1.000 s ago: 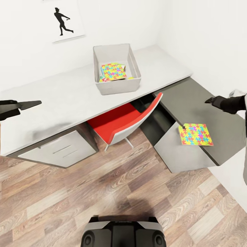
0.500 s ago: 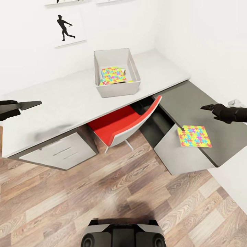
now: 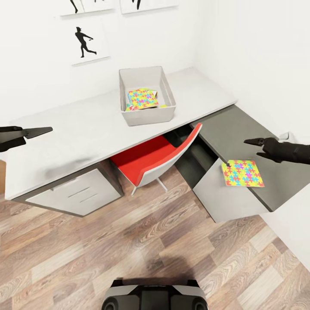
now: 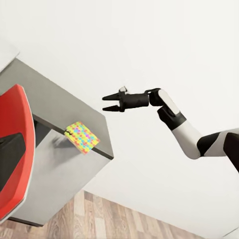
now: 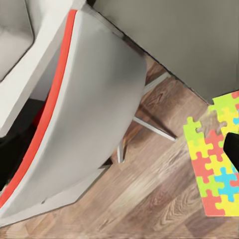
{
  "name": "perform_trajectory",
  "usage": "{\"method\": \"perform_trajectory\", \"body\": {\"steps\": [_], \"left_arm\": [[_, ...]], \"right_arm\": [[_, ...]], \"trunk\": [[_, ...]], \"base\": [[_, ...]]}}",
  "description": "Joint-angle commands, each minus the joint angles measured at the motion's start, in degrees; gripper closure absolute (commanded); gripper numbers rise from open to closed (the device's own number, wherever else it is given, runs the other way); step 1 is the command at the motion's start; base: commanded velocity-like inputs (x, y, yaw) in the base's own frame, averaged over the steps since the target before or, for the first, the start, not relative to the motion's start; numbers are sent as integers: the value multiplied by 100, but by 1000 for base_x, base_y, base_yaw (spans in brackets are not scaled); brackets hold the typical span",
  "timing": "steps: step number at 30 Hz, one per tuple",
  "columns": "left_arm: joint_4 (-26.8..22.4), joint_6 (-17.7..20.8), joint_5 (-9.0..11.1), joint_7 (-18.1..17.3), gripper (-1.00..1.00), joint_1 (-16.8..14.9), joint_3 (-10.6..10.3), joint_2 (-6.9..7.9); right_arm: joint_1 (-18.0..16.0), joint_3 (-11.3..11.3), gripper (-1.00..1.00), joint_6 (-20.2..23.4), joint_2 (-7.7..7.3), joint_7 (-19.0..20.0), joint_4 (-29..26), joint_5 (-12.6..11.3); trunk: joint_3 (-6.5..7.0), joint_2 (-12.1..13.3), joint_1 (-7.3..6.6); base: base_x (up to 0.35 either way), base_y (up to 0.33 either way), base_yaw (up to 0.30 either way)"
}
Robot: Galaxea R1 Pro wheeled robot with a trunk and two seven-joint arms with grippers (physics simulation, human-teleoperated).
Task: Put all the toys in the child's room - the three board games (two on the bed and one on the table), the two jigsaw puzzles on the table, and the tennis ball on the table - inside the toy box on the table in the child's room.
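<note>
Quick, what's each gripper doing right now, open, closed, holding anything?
Left gripper: open, holding nothing.
Right gripper: open, empty, above the jigsaw puzzle on the dark cabinet top.

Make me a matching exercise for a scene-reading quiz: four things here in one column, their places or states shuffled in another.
Things:
1. toy box
2. loose jigsaw puzzle
3. red chair
4. right pincer

Places or states:
A. tucked under the table
B. open, above the dark cabinet top
C. on the pale table, jigsaw inside
D. at the cabinet top's front edge

Pairs: 1-C, 2-D, 3-A, 4-B
</note>
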Motion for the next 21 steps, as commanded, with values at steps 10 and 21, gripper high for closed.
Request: {"method": "perform_trajectory", "body": {"steps": [10, 21], "left_arm": [[7, 61, -16, -22, -100, 23, -28, 2], [8, 61, -10, -22, -100, 72, -73, 187]], "right_arm": [[1131, -60, -100, 16, -16, -60, -933, -1051], [2152, -124, -100, 16, 4, 431, -1361, -1291]], "trunk": [[84, -9, 4], [185, -9, 4]], "base": [[0, 0, 0], [0, 0, 0]]}}
